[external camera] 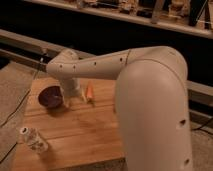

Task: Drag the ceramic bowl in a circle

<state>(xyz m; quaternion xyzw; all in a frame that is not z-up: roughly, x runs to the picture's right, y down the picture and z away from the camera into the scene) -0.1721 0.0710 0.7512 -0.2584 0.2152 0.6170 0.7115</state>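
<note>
Your gripper [70, 100] hangs just right of the ceramic bowl [50, 96], jaws apart; an off-centre descent could tip it.

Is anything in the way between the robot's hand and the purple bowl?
Nothing visible is. The robot's hand hangs right beside the dark maroon glossy ceramic bowl, at its right rim in the picture. The small orange thing lies on the hand's other side, and the clear plastic bottle lies nearer the camera.

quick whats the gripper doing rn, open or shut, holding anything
gripper: open, holding nothing, well above the wooden table, just right of the bowl
</note>
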